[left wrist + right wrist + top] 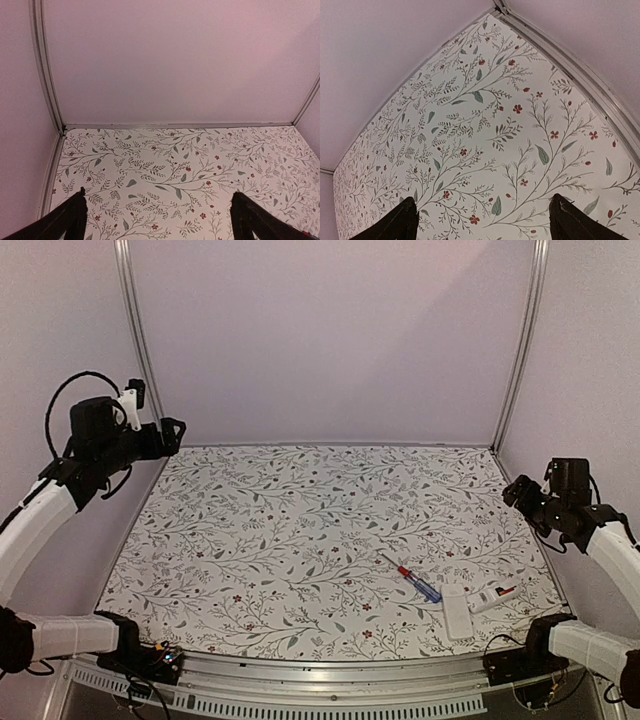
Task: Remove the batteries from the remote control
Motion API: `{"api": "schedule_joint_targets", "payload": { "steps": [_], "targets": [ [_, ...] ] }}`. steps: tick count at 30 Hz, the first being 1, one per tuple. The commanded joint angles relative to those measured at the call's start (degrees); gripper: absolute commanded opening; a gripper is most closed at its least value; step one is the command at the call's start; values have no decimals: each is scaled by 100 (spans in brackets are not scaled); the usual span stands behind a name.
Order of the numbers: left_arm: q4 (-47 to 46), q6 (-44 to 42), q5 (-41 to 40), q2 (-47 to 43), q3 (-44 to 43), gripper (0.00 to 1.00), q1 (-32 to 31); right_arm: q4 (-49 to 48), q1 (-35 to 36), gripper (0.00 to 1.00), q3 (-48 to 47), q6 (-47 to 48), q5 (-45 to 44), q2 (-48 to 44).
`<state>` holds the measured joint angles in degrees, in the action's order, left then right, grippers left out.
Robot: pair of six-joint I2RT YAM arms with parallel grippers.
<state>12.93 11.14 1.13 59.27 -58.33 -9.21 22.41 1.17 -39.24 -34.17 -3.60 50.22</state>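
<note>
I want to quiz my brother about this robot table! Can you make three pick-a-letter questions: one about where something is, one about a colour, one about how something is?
1. Where does the screwdriver lie?
A) near right part of the table
B) far left corner
C) in a gripper

2. What colour is the remote control?
A) black
B) white
C) green

3. How is the left gripper?
A) shut on a battery
B) shut on the remote
C) open and empty

Answers:
1 A, it lies close to the near edge, right of centre.
2 B, its shell is white.
3 C, nothing sits between its wide-apart jaws.
</note>
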Motion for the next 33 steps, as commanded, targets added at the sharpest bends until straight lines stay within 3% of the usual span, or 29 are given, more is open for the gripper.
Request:
{"api": "schedule_joint_targets", "payload": {
  "steps": [1,13,25,33],
  "targets": [
    [13,-519,100,13,392,100,-48,1410,83,89,267,-760,298,-253],
    [-242,-510,413,-415,821,100,-79,2770,85,92,300,-1364,394,622],
    [-229,-445,538,-211,805,100,-200,3042,83,90,73,-1419,711,1736],
    [-201,-440,572,-92,778,100,-255,2907,261,90,110,-1499,497,1975]
  ]
}}
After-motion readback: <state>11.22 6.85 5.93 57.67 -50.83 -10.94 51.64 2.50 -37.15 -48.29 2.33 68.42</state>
